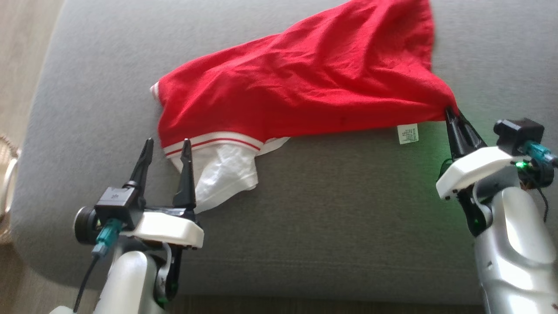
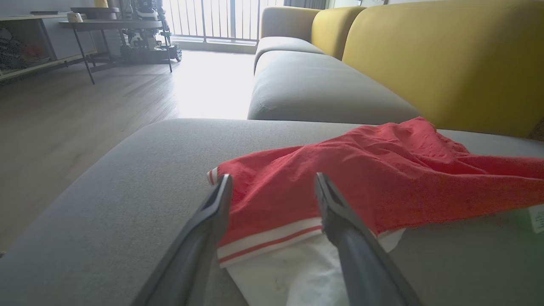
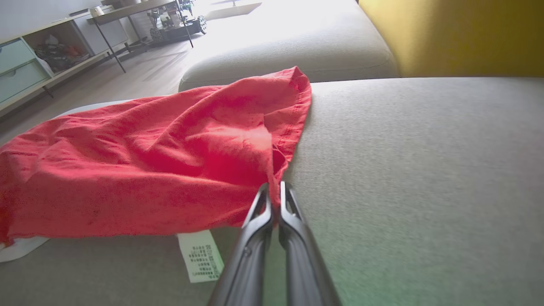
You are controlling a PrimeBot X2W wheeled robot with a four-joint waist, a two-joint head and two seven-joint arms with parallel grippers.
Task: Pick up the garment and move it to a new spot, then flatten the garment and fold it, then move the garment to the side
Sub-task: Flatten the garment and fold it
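**Surface.** The work surface is a grey woven-fabric sofa seat cushion [image 1: 331, 226] with rounded edges. A second grey seat cushion [image 2: 314, 89] lies beyond it, with a gap between them. Yellow upholstered back cushions [image 2: 446, 63] stand behind the seats.

**Room.** A pale wood-plank floor [image 2: 85, 110] runs beside the sofa. Across it stands a tabletop on thin dark legs [image 2: 110, 25], with a low open shelf unit [image 3: 25, 63] along the wall. Bright light enters through a window with vertical railing bars [image 2: 221, 19].

**Item count.**
- One red knit garment with a white hem band [image 1: 314, 83]. It lies crumpled on the near seat cushion, spread from the left tool to the right tool. The hem band carries one thin red stripe. White fabric shows below the hem at the left end.
- One white printed care label [image 1: 408, 133]. It hangs from the garment's near edge and lies flat on the cushion, near the right tool.
- Two yellow back cushions, counted in the left wrist view.
- Two tools.

**Tool state.**
- Left tool [image 1: 168, 141]: released, its fingers spread wide. The tips straddle the striped hem. One finger overlaps the white fabric. Contact cannot be confirmed.
- Right tool [image 1: 450, 111]: clenched on the garment's right-hand corner. The red fabric is drawn into a point between the pressed fingers.
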